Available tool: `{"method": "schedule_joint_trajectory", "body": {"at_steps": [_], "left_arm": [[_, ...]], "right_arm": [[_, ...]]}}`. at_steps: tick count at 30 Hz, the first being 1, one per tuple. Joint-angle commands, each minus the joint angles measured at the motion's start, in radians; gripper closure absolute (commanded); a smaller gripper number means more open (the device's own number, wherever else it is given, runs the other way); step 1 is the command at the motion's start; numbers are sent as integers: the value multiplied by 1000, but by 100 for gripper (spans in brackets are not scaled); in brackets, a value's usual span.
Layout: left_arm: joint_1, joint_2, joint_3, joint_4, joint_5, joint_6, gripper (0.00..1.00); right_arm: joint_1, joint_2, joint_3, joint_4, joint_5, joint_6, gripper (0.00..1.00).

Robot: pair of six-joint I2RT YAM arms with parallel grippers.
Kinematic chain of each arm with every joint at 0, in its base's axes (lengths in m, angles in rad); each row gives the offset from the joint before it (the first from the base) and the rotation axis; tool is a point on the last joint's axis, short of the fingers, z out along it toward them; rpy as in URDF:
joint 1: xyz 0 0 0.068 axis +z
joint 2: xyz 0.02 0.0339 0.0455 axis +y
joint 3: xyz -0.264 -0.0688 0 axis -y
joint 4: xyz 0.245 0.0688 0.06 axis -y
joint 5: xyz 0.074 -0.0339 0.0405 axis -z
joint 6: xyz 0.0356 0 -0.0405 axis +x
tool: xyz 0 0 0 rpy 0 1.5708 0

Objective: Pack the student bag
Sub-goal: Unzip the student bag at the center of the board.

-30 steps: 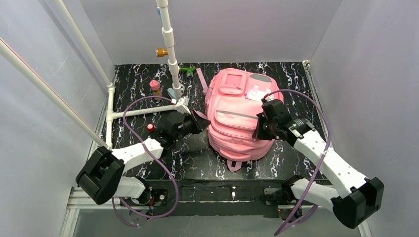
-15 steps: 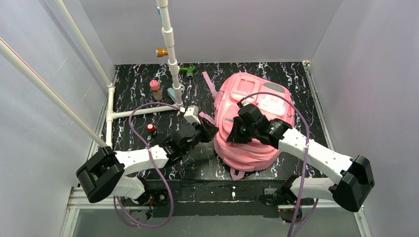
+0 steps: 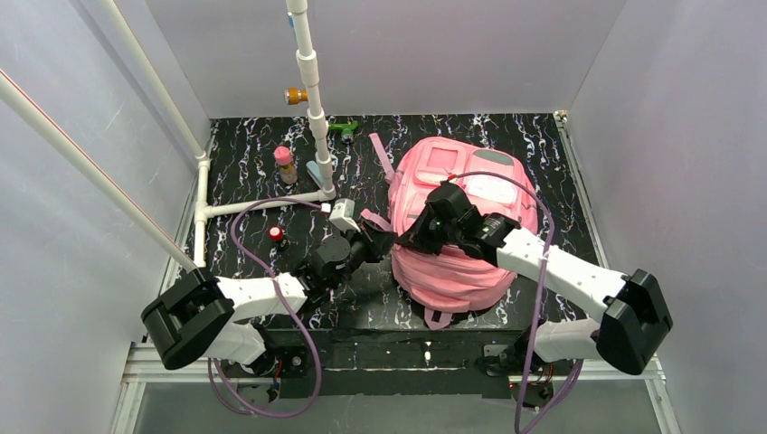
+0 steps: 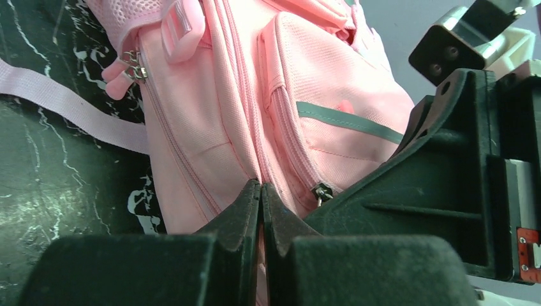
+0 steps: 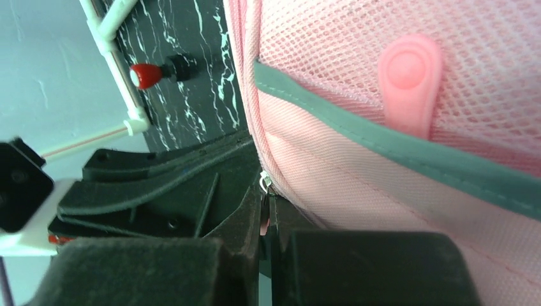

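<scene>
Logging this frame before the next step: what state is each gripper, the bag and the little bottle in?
student bag, lying front up on the table.
left gripper, shut on the bag's fabric.
right gripper, shut on a zip pull.
pink bottle, standing upright, capped.

Large pink student bag [image 3: 448,276] with zip pockets and white patch, front-up on the dark marbled table [image 3: 534,136]

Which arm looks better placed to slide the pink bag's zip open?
Probably right: the right end effector is shut on the metal zip pull of the large pink fabric backpack, while the left end effector only pinches fabric nearby.
</scene>
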Motion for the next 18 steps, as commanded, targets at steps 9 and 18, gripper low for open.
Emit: {"method": "schedule_joint_trajectory", "body": {"at_steps": [9,18], "left_arm": [[-55,-47,-17,211,72,1,100],[-53,-139,-47,71,124,-41,43]], "right_arm": [[-7,70,176,305,81,256,99],[-45,-39,29,369,85,318,99]]}}
